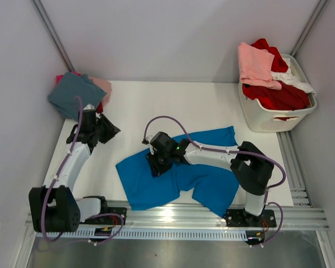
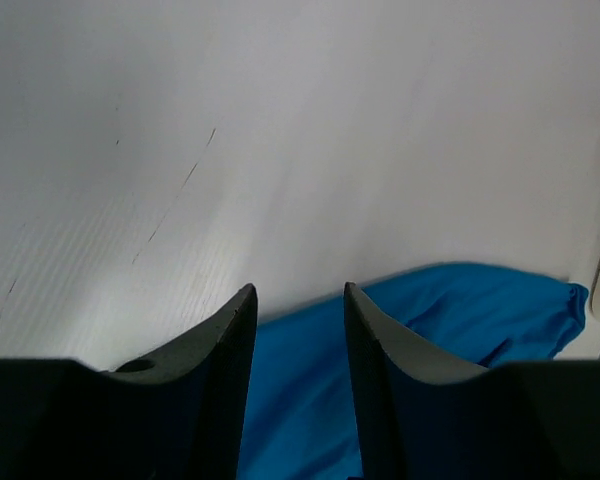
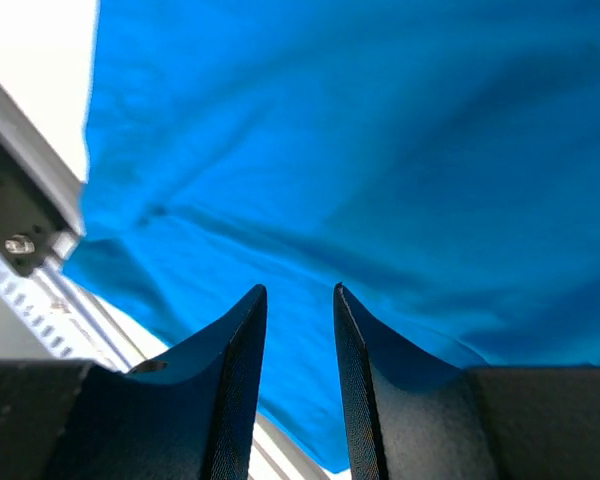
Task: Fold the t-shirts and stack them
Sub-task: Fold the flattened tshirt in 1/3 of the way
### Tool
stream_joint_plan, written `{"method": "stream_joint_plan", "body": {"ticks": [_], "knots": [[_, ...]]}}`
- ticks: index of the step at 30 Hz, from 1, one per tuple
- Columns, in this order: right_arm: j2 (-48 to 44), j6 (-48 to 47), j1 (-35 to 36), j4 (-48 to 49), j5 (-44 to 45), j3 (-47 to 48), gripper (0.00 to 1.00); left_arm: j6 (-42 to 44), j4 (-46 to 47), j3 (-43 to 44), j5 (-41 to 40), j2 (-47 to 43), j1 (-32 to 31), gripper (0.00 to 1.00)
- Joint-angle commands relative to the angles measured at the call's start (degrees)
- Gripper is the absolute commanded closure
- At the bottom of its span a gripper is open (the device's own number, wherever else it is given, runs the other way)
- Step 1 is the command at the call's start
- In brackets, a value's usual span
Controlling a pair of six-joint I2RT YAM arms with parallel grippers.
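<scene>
Aluminium rail (image 1: pixel 178 215) ran along the near edge of the white counter (image 1: pixel 173 106), with both arm bases bolted onto it. Right behind it the blue t-shirt (image 1: pixel 139 187) lay spread out and rumpled, its near edge reaching the rail and its far end stretching off to the right.

The right gripper (image 1: pixel 156 162) was over the left-middle part of that shirt. Its jaws stood a narrow gap apart with nothing pinched between them, and its wrist camera showed just blue cloth past the fingertips. The left gripper (image 1: pixel 109 129) hung over bare counter to the left of the shirt, also partly open and holding nothing.

The counter itself looked matte white with a few faint scratches. Back in the far left corner sat a pile with a teal t-shirt (image 1: pixel 72 95) on top and a pink t-shirt (image 1: pixel 103 85) peeking out under it. On the far right, a white slatted laundry basket (image 1: pixel 273 120) held a red t-shirt (image 1: pixel 279 97), a pale pink t-shirt (image 1: pixel 255 64) draped over its rim, and a white t-shirt (image 1: pixel 296 79). Plain white walls boxed everything in, with grey metal struts (image 1: pixel 53 33) running up the back corners.
</scene>
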Motion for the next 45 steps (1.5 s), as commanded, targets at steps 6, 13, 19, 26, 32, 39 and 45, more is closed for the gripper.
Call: {"method": "stream_joint_plan", "body": {"ticks": [6, 13, 19, 26, 32, 39, 45], "knots": [[-3.4, -0.5, -2.7, -1.4, 4.6, -2.4, 0.62, -5.8, -8.3, -12.9, -2.2, -23.1, -0.7, 0.56], [-5.9, -0.1, -3.3, -1.3, 5.4, -5.9, 0.62, -5.7, -21.4, -12.3, -9.7, -25.2, -0.7, 0.58], [-8.4, 0.4, -3.4, -3.1, 7.5, -6.5, 0.63, -9.8, -26.9, -11.7, -10.7, -20.1, -4.5, 0.59], [-13.5, 1.6, -3.4, -2.7, 8.5, -9.3, 0.62, -13.0, -24.1, -16.0, -9.7, -18.0, -6.0, 0.59], [-17.1, 1.6, -3.4, -2.9, 8.5, -11.0, 0.62, -12.6, -20.5, -16.3, -10.9, -13.9, -6.0, 0.6], [-18.4, 1.5, -3.5, -3.6, 8.5, -11.0, 0.62, -9.9, -16.2, -13.8, -11.5, -6.4, -6.0, 0.6], [-18.0, 1.3, -3.5, -3.8, 8.4, -11.1, 0.62, -8.9, -11.2, -13.2, -9.5, -5.1, -6.0, 0.6]]}}
